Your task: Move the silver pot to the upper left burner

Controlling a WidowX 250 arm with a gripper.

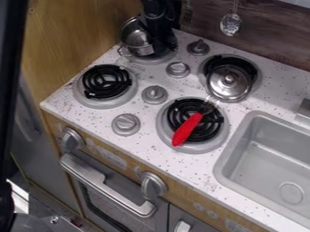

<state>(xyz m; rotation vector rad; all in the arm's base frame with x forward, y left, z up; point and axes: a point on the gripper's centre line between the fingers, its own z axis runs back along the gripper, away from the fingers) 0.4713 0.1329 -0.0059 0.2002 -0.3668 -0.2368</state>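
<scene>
**A:** so how close is this one to done? silver pot (135,38) is supposed to go on the upper left burner (154,59), right?

**B:** pretty close imo. The pot's up in that back left corner of the stovetop (65,98), at the burner, with its rim tipped toward us and one handle at the near side. Reads as tilted to me, so I wouldn't call it properly seated.

**A:** and the gripper (160,40)? has it got hold of the thing?

**B:** can't tell, honestly. It's hanging down right beside the pot, on the sink (221,159) side, dark on dark. How far open it is or whether it's gripping the pot — no idea from this angle.

**A:** ok so what's left?

**B:** my guess: get the pot flat on the coil, let go if it's being held, then lift the arm clear. Getting it across to the back left corner looks done, the settling part doesn't. Biggest risk is the pot rocking or catching on the burner edge if it's released while leaning.

**A:** anything else in the way?

**B:** nah, the round metal lid (229,82) at the upper right burner and the red-handled whisk (187,129) on the lower right one are both well apart from it.
</scene>
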